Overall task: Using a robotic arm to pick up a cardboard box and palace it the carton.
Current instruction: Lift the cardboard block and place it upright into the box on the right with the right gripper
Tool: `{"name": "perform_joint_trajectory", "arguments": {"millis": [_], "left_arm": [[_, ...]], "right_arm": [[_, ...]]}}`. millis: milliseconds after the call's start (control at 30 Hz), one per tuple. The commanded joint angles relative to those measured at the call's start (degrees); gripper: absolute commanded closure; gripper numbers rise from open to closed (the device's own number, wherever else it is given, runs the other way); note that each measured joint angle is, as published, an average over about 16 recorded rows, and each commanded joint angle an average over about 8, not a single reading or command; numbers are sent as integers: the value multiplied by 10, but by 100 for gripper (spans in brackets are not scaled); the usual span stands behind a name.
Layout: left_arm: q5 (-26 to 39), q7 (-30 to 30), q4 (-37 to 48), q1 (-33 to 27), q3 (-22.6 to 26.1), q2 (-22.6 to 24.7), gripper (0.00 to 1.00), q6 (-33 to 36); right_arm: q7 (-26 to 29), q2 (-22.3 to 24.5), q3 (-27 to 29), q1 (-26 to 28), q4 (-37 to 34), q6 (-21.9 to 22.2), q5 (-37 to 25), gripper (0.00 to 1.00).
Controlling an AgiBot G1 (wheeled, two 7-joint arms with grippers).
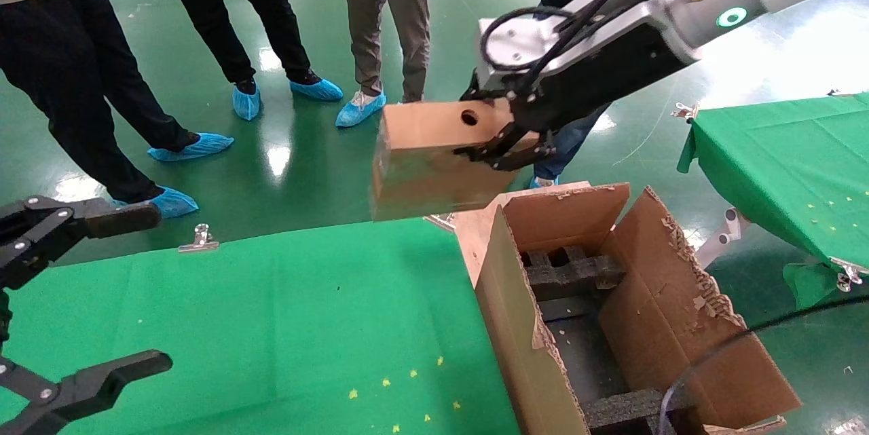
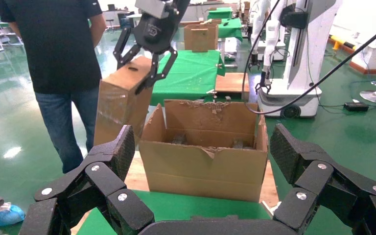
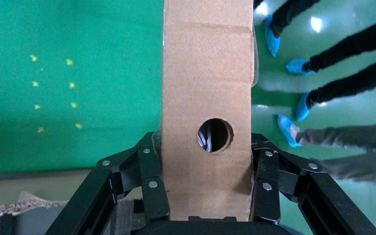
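My right gripper point(image 1: 495, 143) is shut on the cardboard box point(image 1: 434, 163), a small brown box with a round hole on its narrow top face. It hangs in the air over the far edge of the green table point(image 1: 271, 313), just left of the carton point(image 1: 516, 313). The carton is large, with torn flaps and black foam inserts point(image 1: 570, 272), and stands open at the table's right end. In the right wrist view the fingers point(image 3: 152, 166) clamp the box point(image 3: 205, 73) on both broad sides. My left gripper point(image 1: 142, 289) stays open and empty at the near left.
Several people in blue shoe covers point(image 1: 319, 89) stand on the green floor beyond the table. A second green-covered table point(image 1: 781, 157) lies at the right. A black cable point(image 1: 747, 333) crosses the carton's near right corner. A metal clip point(image 1: 200, 238) holds the cloth's far edge.
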Motion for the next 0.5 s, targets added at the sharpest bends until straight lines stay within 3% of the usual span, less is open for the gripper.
{"name": "perform_joint_trajectory", "arguments": {"millis": [33, 500], "left_arm": [[0, 0, 0, 0, 0, 0, 0, 0], [0, 0, 0, 0, 0, 0, 0, 0]], "right_arm": [[-6, 4, -5, 7, -11, 0, 3, 100], [37, 169, -105, 71, 41, -7, 2, 100]]}}
